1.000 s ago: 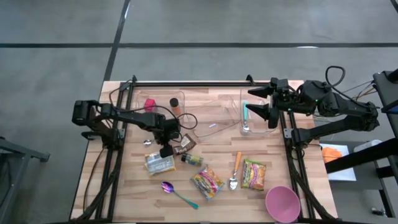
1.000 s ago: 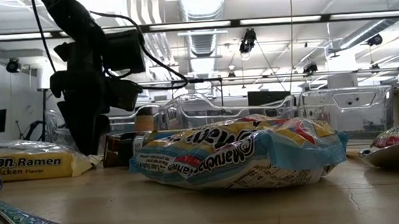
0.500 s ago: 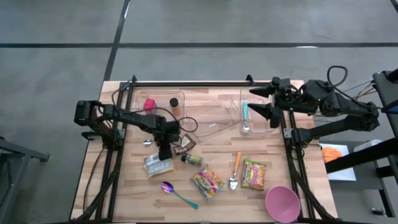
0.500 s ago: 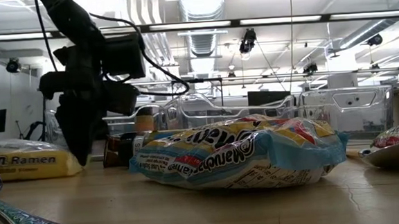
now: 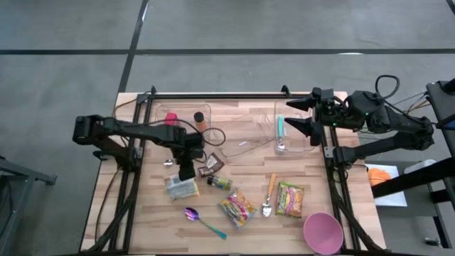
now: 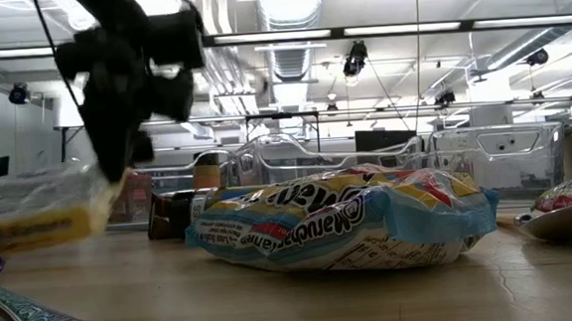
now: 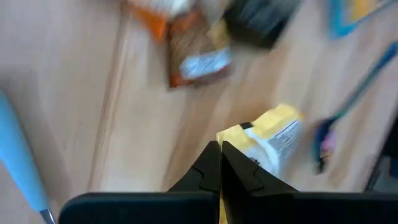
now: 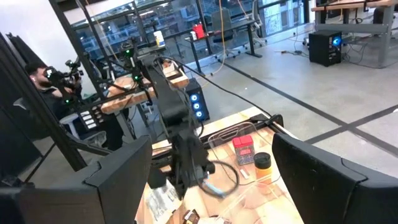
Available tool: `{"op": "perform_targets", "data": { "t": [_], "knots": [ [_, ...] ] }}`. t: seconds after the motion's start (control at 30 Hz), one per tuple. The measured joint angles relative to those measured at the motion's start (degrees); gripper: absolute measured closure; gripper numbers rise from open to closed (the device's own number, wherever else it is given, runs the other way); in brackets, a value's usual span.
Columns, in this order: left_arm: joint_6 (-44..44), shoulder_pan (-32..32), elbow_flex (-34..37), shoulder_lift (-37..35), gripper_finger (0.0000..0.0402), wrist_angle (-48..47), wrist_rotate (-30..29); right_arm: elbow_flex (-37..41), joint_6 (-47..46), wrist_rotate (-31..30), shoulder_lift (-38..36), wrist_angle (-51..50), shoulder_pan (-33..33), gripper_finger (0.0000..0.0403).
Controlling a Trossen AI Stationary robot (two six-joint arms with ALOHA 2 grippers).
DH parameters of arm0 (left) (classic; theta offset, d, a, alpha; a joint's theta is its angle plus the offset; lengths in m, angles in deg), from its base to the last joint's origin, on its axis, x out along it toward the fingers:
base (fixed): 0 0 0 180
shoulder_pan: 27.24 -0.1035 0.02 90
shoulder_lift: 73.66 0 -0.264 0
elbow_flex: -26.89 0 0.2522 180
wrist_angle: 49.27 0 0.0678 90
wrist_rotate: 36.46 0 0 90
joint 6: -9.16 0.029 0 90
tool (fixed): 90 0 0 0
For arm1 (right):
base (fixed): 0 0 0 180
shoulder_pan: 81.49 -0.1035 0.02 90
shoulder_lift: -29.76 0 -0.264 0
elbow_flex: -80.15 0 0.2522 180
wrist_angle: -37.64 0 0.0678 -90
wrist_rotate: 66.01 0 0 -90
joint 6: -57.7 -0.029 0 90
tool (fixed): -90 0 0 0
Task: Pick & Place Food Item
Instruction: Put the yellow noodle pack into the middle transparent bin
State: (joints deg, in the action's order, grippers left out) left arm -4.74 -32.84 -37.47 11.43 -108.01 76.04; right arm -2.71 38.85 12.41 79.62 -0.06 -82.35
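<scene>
Looking straight down from the high view, the left gripper (image 5: 186, 171) sits over the near-left part of the table (image 5: 249, 220), its fingers pinched on an edge of the yellow ramen packet (image 5: 182, 188). The right gripper (image 5: 307, 117) hangs with its fingers spread wide above a clear bin (image 5: 315, 129) at the far right, which holds a teal-handled utensil (image 5: 281, 131). A second clear bin (image 5: 153, 117) at the far left holds a pink-red item (image 5: 170, 119) and a small black-capped jar (image 5: 201, 118). Between them lies a third clear bin (image 5: 245, 139). A pink bowl (image 5: 323, 232) near the right corner appears to hold nothing.

At table height, the low view shows the ramen packet (image 6: 40, 210) tilted, with its gripped end lifted by the left gripper (image 6: 117, 161); whether its far end is off the wood cannot be told. A large snack bag (image 6: 344, 222) lies flat just to its right.

From the left wrist view, the two fingers (image 7: 208, 171) meet tightly on a thin margin of the ramen packet (image 7: 267, 143).

From the right wrist view, the spread fingers (image 8: 118, 174) frame the far-left bin and the other arm.

The hold looks shallow, so the packet could likely slip or swing free during a fast carry, or brush the snack bag beside it.
</scene>
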Motion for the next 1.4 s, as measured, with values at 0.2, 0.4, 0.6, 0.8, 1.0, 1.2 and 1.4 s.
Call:
{"op": "perform_targets", "data": {
  "t": [0.2, 0.4, 0.6, 0.8, 1.0, 1.2, 1.4],
  "knots": [
    [-4.2, 0.2, -4.4, -6.4, 0.04, -0.3, -1.5, 0.0, 0.0, 0.0, 0.0, 0.0, 0.0, 0.0076],
    [-5.3, 1.4, -8.9, -8.3, 0.0401, -3.5, -5.0, 0.0, 0.0, -0.1, 0.0, 0.1, 0.0, 0.0076],
    [-3.2, 3.7, -12.1, -8.3, 0.0401, -4.8, -10.1, 0.0, 0.0, -0.1, 0.0, 0.2, 0.0, 0.0076],
    [-2.8, 4.4, -15.1, -8.3, 0.0401, -4.8, -11.0, 0.0, 0.0, -0.3, 0.0, 0.2, 0.0, 0.0076],
    [-2.2, 4.4, -20.6, -8.3, 0.0401, -4.7, -11.0, 0.0, 0.0, -0.4, 0.0, 0.2, 0.0, 0.0076],
    [0.3, 4.2, -27.7, -8.4, 0.0401, -2.6, -16.9, 0.0, 0.0, -0.4, 0.0, 0.2, 0.0, 0.0076],
    [4.0, 0.7, -29.8, -8.0, 0.0401, 8.6, -19.5, 0.0, 0.0, -0.4, 0.0, 0.2, 0.0, 0.0076]
  ]
}}
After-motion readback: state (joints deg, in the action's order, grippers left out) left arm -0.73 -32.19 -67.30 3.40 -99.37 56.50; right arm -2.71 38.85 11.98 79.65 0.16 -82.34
